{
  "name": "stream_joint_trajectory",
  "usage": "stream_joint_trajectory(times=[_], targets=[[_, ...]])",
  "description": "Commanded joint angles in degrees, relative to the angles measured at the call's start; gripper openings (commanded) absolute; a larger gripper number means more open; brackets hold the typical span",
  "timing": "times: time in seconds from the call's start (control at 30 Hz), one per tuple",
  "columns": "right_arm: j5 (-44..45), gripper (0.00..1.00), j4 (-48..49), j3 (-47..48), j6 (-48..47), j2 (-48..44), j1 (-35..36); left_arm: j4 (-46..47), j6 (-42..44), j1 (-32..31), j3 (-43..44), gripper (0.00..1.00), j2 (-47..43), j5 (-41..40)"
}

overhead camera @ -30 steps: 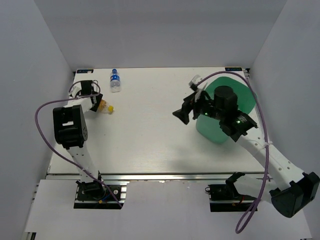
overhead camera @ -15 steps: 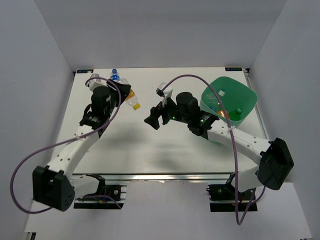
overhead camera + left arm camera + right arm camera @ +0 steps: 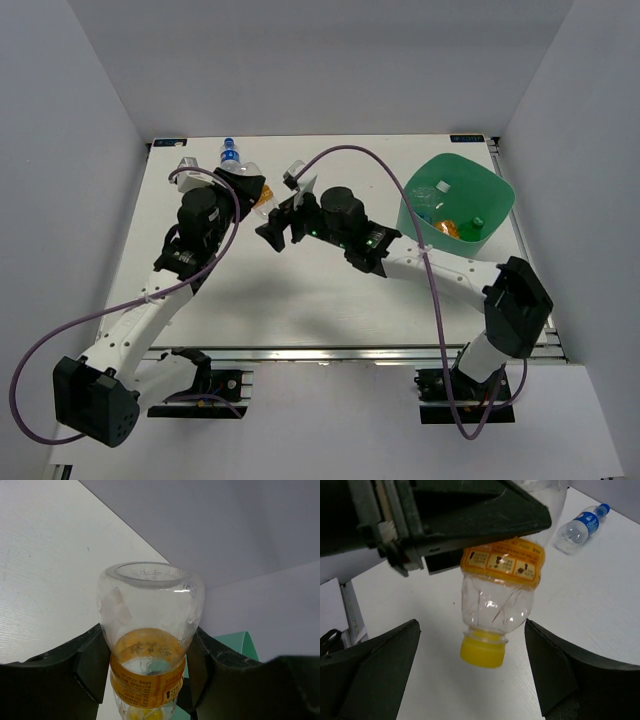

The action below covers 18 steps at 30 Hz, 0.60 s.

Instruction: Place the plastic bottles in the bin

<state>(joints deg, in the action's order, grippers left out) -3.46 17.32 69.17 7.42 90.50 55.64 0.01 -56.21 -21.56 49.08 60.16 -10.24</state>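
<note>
My left gripper (image 3: 252, 188) is shut on a clear bottle with an orange band (image 3: 262, 203) and a yellow cap, and holds it above the table at the back left. In the left wrist view the bottle (image 3: 150, 630) sits base-up between the fingers. My right gripper (image 3: 274, 232) is open right beside it; in the right wrist view its fingers flank the hanging bottle (image 3: 497, 600) without touching. A clear bottle with a blue label (image 3: 230, 156) lies at the back edge and also shows in the right wrist view (image 3: 582, 524). The mint-green bin (image 3: 495, 190) stands at the right.
Inside the bin lie an orange bottle (image 3: 447, 229), a green-capped bottle (image 3: 477, 222) and a clear one (image 3: 428, 194). Grey walls enclose the table on three sides. A strip of the bin's rim (image 3: 245, 642) shows in the left wrist view.
My left arm lifted the orange-band bottle and carried it right. My right arm swung left from the bin and now has its open fingers by the bottle.
</note>
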Motion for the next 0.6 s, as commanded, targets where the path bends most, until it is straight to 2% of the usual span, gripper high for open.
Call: stream_joint_trajectory(times=[0.0,0.03,0.13,0.17,0.23,0.27,0.3,0.33,0.37,0.5,0.53,0.57], targets=[[7.5,0.89,4.7,4.7,1.2,2.2,0.2,0.4,0.2,-0.3,0.0,0.31,-2.3,-0.2],[7.9,0.88,4.7,5.2,1.5,3.4,0.1,0.6,0.6,-0.4,-0.1,0.31,-2.8,-0.6],[6.7,0.67,4.1,7.0,1.7,4.9,0.2,0.3,2.0,-0.4,0.7,0.32,-2.9,-1.5],[6.5,0.47,4.0,7.6,2.2,5.7,0.2,-1.4,2.2,-0.4,1.0,0.33,-2.9,-1.6],[6.3,0.30,4.6,8.0,2.3,6.4,0.2,-1.7,2.9,-0.4,1.8,0.39,-2.9,-1.2],[6.5,0.19,5.1,8.0,3.1,6.3,0.2,-1.8,3.2,-0.4,2.1,0.46,-2.8,-1.0],[6.5,0.16,5.6,7.8,3.6,6.3,0.2,-2.2,4.2,-0.4,2.4,0.74,-2.7,-0.9],[6.4,0.15,5.9,7.9,3.7,6.4,0.1,-2.6,4.7,-0.4,2.9,0.93,-2.6,-0.9],[6.5,0.12,5.5,8.1,3.8,6.4,0.1,-3.6,5.0,-0.4,4.1,0.98,-2.5,-0.8],[11.3,0.09,2.1,9.7,4.4,6.0,-0.4,-9.0,9.6,-0.4,8.6,0.98,-0.8,-3.7],[11.9,0.09,1.8,9.4,4.4,5.0,-0.8,-11.0,10.2,-0.4,9.9,0.98,-0.3,-6.0],[12.2,0.09,1.5,9.1,4.4,4.4,-1.8,-15.2,11.2,-0.3,12.5,0.98,0.2,-12.0]])
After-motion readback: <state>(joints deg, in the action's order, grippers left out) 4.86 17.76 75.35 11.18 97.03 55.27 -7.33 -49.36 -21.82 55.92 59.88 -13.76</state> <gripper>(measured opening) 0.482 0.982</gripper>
